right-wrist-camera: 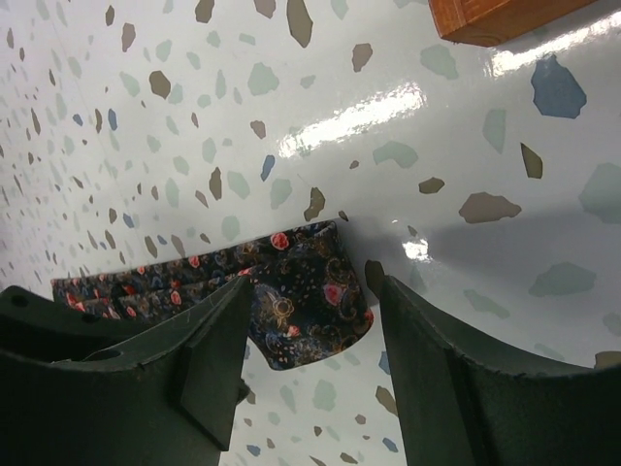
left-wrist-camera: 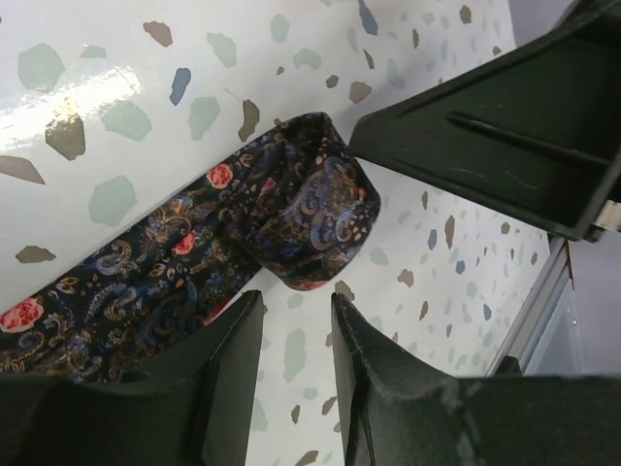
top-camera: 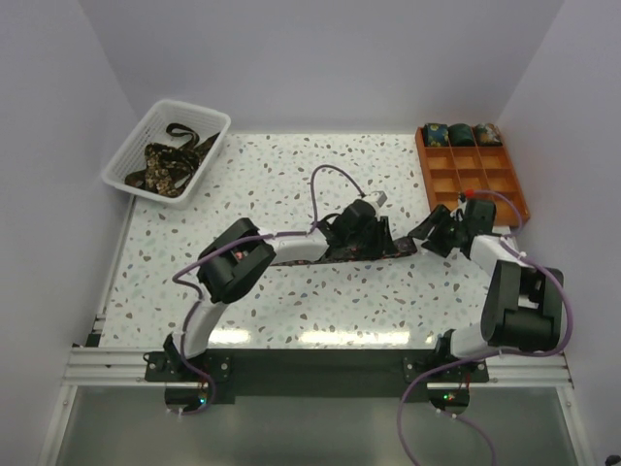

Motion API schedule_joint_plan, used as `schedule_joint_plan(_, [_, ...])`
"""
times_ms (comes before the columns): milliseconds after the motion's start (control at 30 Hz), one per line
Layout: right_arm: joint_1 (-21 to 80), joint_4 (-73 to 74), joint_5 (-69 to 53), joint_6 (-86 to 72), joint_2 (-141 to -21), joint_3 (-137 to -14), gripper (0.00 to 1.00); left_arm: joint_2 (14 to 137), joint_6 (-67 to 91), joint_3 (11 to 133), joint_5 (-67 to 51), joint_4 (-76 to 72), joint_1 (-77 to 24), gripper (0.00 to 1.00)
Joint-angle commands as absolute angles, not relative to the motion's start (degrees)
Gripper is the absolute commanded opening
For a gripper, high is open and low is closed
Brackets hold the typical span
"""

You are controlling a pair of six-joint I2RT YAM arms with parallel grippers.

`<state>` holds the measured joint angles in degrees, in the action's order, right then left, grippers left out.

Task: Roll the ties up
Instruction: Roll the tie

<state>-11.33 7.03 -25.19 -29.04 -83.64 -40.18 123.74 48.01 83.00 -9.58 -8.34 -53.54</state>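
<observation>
Fabric of one dark floral tie (top-camera: 400, 249) stretches left to right across the middle of the table (top-camera: 291, 184), its right end folded over into a short first turn (left-wrist-camera: 310, 209). That folded end sits between the two claws. The left claw (left-wrist-camera: 294, 309) hangs just left of it, jaws parted only a little with bare table showing in the gap and nothing gripped; one finger overlaps the flat strip. The right claw (right-wrist-camera: 318, 289) is spread wide and straddles the same end from the right, its fingers standing on either side of the fabric without pinching it. The two claws are close together, each crowding the other's side of the fold. Far right stands the orange tray (top-camera: 473, 177) with three finished rolls (top-camera: 461, 134) in its far row; far left, the white basket (top-camera: 209, 155) holds more loose ties (top-camera: 165, 163)
</observation>
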Motion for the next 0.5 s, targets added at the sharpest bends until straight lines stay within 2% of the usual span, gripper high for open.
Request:
schedule_joint_plan(0, [-11.7, 3.3, -27.2, -30.0, -84.1, -39.2, 0.59, 125.4, 48.7, 86.9, -9.3, -7.9, -53.9, 0.39])
schedule_joint_plan(467, [-11.7, -1.2, -31.7, -32.3, -84.7, -35.8, 0.54, 128.8, 49.0, 90.8, -6.2, -7.1, -53.9, 0.36])
